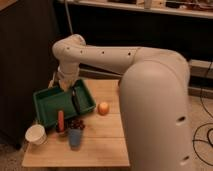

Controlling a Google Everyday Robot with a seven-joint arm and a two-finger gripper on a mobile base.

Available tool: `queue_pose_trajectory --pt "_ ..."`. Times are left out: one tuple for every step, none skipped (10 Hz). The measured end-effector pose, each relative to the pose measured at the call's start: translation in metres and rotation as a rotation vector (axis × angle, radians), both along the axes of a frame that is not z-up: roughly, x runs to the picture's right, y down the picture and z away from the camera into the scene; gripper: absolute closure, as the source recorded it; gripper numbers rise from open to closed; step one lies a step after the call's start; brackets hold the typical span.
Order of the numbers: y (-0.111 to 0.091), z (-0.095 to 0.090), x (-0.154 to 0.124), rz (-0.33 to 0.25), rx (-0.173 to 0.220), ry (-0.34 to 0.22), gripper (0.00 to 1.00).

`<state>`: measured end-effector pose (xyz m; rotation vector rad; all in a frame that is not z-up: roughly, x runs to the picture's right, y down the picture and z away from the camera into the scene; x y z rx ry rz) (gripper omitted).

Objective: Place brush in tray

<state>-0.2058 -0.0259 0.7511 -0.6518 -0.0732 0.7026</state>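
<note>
The pale robot arm's 1 gripper (70, 86) is closed on the far end of the long slim black-handled brush (76, 100). The brush is pointed nearward from it, over the right side of the large shallow green plastic tray (49, 104).

Looking like a lab or workshop: showing a wooden table (100, 145) at 6 o'clock, dark shelving (150, 10) at 12 o'clock, cables (205, 135) trailing at 4 o'clock, holding the gripper (75, 100) over the tray (50, 102) at 9 o'clock.
</note>
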Motion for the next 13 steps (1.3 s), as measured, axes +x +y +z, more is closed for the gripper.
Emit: queue_pose_trajectory --pt "-0.004 0.013 -0.002 -0.005 -0.006 -0.013 1.00" --pt "-0.003 0.023 -0.002 -0.007 -0.014 -0.018 1.00" --pt "0.006 0.036 -0.004 -0.008 -0.025 -0.032 1.00" --pt "0.013 0.050 0.000 -0.003 -0.029 -0.042 1.00" --pt "0.016 0.060 0.006 0.003 -0.032 -0.051 1.00" --pt "0.015 0.070 0.015 0.009 -0.039 -0.064 1.00" --pt "0.015 0.080 0.023 0.011 -0.049 -0.083 1.00" --pt "0.019 0.088 0.026 0.009 -0.060 -0.100 1.00" --pt "0.024 0.093 0.025 0.004 -0.070 -0.117 1.00" --pt "0.033 0.100 0.021 -0.006 -0.084 -0.136 1.00" --pt "0.038 0.104 0.018 -0.013 -0.090 -0.144 1.00" --pt "0.042 0.106 0.012 -0.023 -0.092 -0.151 1.00" --pt "0.043 0.104 0.005 -0.037 -0.096 -0.154 1.00"
